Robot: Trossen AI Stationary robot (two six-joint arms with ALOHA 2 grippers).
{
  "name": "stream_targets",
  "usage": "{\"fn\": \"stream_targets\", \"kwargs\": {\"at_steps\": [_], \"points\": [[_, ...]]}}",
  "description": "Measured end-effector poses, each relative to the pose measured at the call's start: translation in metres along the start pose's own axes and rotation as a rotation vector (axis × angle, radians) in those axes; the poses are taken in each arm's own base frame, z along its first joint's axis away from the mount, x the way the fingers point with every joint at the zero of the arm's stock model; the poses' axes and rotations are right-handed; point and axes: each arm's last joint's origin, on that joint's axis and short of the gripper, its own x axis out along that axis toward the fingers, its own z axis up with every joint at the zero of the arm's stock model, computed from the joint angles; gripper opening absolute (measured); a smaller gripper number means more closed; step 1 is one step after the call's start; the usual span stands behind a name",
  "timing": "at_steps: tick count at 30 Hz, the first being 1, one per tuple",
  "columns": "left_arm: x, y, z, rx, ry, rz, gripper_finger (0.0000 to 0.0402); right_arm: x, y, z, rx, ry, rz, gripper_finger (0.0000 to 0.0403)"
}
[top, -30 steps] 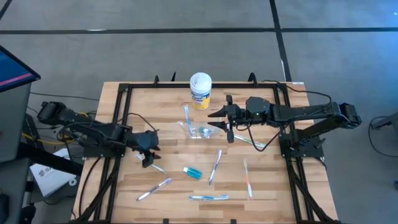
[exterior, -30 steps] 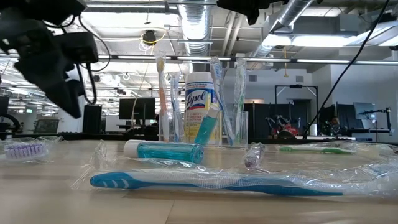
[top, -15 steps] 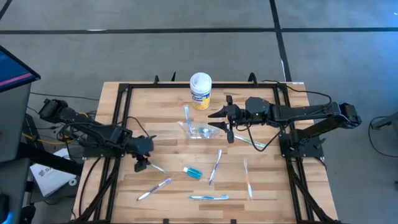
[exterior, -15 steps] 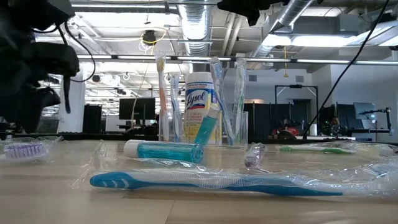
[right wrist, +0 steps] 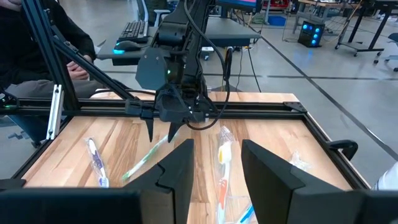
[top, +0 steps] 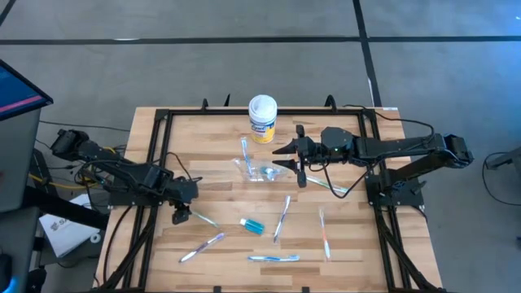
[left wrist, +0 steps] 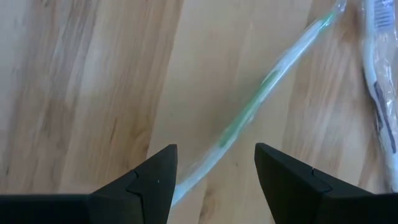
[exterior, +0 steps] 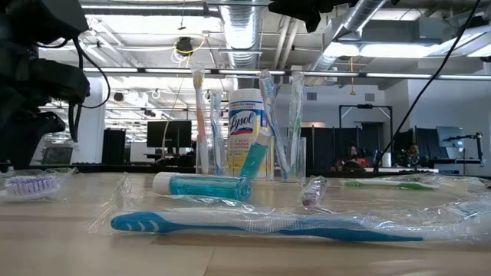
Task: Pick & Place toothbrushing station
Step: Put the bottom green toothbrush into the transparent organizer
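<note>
The step in hand looks like the pick of another loose toothbrush, with the left pincer [top: 181, 215] lowered over the tabletop [top: 220, 187] near its left edge and its two fingers about half open. In the left wrist view a wrapped toothbrush with green marks [left wrist: 249, 118] lies flat on the wood, and its nearer end runs down into the gap between the two fingers, touching neither as far as can be seen; in the high view the same brush [top: 203, 218] trails away from the pincer toward 4 o'clock. The next move, as I judge it, calls for a short further descent and a squeeze across the slim handle, square to its length, since the slippery wrapper and the thin shaft could let it roll or slide out. Farther along the tabletop toward 3 o'clock lie the teal tube [top: 252, 225], and beyond it more wrapped brushes, among them a blue toothbrush [top: 273, 258] at the near edge. Farther off, at about 2 o'clock from the left pincer, the clear cup [top: 262, 172] stands mid-table with several brushes upright in it, which the low view shows plainly [exterior: 285, 157]; the picked brush would have to travel there. The right pincer [top: 286, 157] hangs beside that cup at its 3 o'clock side, fingers parted with nothing between them. Farthest back stands the yellow canister [top: 262, 119] at 12 o'clock from the cup.
</note>
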Motion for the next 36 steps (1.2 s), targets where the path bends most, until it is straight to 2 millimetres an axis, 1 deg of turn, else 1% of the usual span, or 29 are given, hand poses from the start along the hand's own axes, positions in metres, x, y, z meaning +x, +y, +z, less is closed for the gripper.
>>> {"fn": "stream_targets", "kwargs": {"at_steps": [17,20,27,36], "points": [[0.001,0.003,-0.004,0.002,0.051,0.031,0.0209,0.001,0.0,-0.001,-0.003,0.003,0.0,0.0124],[0.003,0.003,-0.004,0.038,0.064,0.047,0.0202,0.001,0.0,-0.001,-0.003,0.004,0.0,0.0124],[0.009,0.004,-0.004,0.04,0.099,0.073,0.0177,0.001,0.0,-0.001,-0.003,0.009,0.0,0.0124],[0.014,0.004,-0.004,0.036,0.131,0.095,0.0163,0.001,0.0,-0.001,-0.002,0.009,0.0,0.0124]]}}
